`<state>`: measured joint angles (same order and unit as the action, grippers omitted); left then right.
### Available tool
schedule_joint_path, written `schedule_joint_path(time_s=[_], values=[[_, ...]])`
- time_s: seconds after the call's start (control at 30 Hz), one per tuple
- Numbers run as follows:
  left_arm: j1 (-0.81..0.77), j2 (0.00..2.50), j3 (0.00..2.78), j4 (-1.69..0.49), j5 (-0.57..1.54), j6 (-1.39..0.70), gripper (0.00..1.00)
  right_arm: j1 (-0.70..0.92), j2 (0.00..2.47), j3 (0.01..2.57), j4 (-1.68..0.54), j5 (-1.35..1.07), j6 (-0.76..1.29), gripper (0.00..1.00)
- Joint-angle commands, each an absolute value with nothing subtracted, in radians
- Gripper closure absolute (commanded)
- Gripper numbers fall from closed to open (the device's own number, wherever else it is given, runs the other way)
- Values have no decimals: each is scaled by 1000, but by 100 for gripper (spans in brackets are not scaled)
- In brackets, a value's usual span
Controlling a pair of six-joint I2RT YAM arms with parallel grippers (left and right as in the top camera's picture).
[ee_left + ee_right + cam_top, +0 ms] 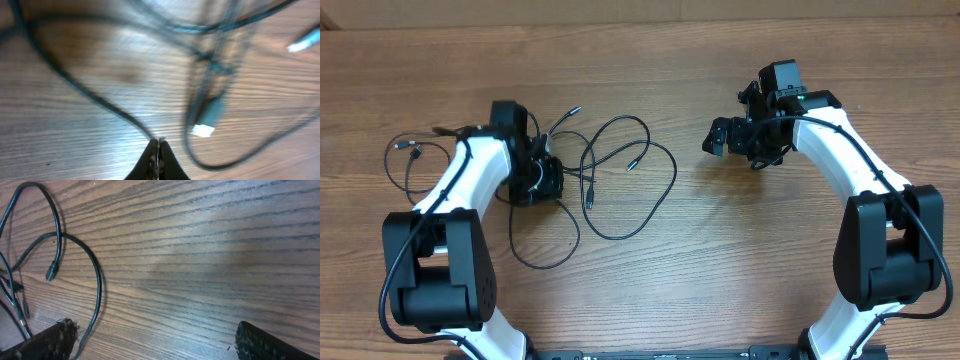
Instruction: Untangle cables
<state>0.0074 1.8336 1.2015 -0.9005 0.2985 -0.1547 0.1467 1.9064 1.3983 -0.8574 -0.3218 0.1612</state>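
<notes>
left jaws, lowered to the table (60, 145), are shut just above the cables (210, 115); right jaws hover spread wide.

Table (720, 270) was mid-brown wood, with fine darker grain lines running lengthwise; the grain read sharpest in the right wrist view. Cables (588, 192) were black, with plug tips (633, 164) silver-grey. In the blurred left wrist view, the cables looked dark teal and one plug tip (203, 131) near-white. Left arm (470, 175) and right arm (840, 150) had white shells with black joint blocks. Left gripper (158, 159) was black. Right gripper (718, 136) was black, with a small green spot on its housing.
</notes>
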Motion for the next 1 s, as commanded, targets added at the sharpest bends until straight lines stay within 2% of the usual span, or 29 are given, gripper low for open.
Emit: schedule_joint_path(time_s=[0.0, 0.03, 0.13, 0.17, 0.2, 0.3, 0.37, 0.4, 0.67, 0.9, 0.93, 0.97], values=[[13, 1832, 1298, -921, 390, -109, 86, 150, 1882, 1394, -853, -314, 163, 0], [13, 1832, 1299, -900, 374, -109, 71, 150, 1882, 1394, -853, -315, 163, 0], [13, 1832, 1299, -812, 253, -163, 72, 150, 1882, 1394, -853, -315, 163, 0], [13, 1832, 1299, -790, 221, -190, 65, 150, 1882, 1394, -853, -315, 163, 0], [12, 1832, 1298, -725, 181, -244, 53, 150, 1882, 1394, -853, -314, 163, 0], [-14, 1834, 1297, -607, 184, -446, 54, 150, 1882, 1394, -853, -315, 163, 0], [-40, 1847, 1295, -560, 183, -524, 44, 150, 1882, 1394, -853, -314, 163, 0], [-50, 1856, 1291, -538, 183, -548, 43, 150, 1882, 1394, -853, -315, 163, 0], [-105, 2003, 1291, -404, 183, -789, 41, 150, 1882, 1394, -853, -315, 163, 0], [-105, 2054, 1291, -329, 180, -825, 38, 150, 1882, 1394, -853, -314, 163, 0], [-105, 2055, 1291, -327, 178, -843, 43, 150, 1882, 1394, -853, -315, 163, 0], [-105, 2056, 1291, -327, 175, -864, 52, 150, 1882, 1394, -853, -315, 163, 0]])
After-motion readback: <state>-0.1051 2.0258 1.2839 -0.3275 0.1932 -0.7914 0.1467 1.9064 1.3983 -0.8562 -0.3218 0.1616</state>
